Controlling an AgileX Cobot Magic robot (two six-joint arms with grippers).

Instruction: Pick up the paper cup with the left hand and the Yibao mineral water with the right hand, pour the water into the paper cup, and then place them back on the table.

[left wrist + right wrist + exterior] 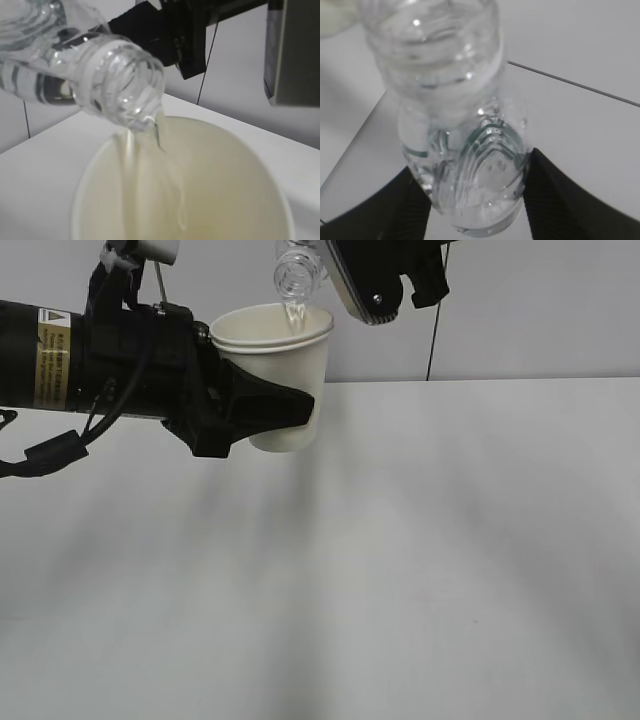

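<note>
The cream-white paper cup (pixel 282 370) is held upright in the air, above the white table (pixel 470 540). My left gripper (pixel 272 408) is shut on its side. The clear Yibao bottle (pixel 297 275) is tipped mouth-down over the cup's rim, and water streams from it into the cup. In the left wrist view the bottle mouth (pixel 122 82) pours into the cup (pixel 210 185); my left gripper's own fingers are hidden there. My right gripper (pixel 472 200) is shut on the bottle (pixel 465 150); its black fingers (pixel 560 200) press both sides. In the exterior view only its body (pixel 385 275) shows at the top.
A pale wall stands behind the table's far edge. A thin dark seam runs down the wall at the back right of the cup. The arms cast soft shadows (pixel 250 540) on the table.
</note>
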